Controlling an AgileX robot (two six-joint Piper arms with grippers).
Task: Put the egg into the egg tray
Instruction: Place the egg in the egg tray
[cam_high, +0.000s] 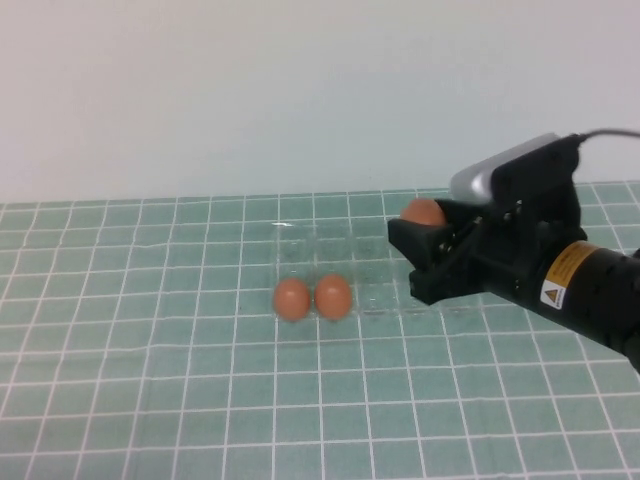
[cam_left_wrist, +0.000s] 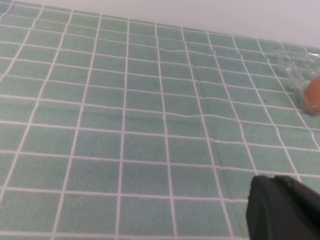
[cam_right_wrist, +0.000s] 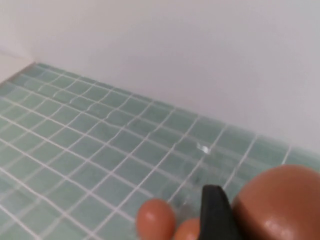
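Observation:
My right gripper (cam_high: 418, 228) is shut on an orange-brown egg (cam_high: 422, 212) and holds it in the air over the right end of the clear egg tray (cam_high: 340, 255). In the right wrist view that egg (cam_right_wrist: 280, 202) fills the corner beside one black finger (cam_right_wrist: 215, 212). Two more eggs sit side by side in the tray's near row, one on the left (cam_high: 292, 298) and one on the right (cam_high: 332, 296). My left gripper (cam_left_wrist: 282, 207) shows only as a dark shape low over the mat, far from the tray (cam_left_wrist: 295, 67).
A green mat with a white grid (cam_high: 150, 380) covers the table. A pale wall (cam_high: 250, 90) rises behind it. The right arm's black body with a yellow label (cam_high: 565, 275) reaches in from the right.

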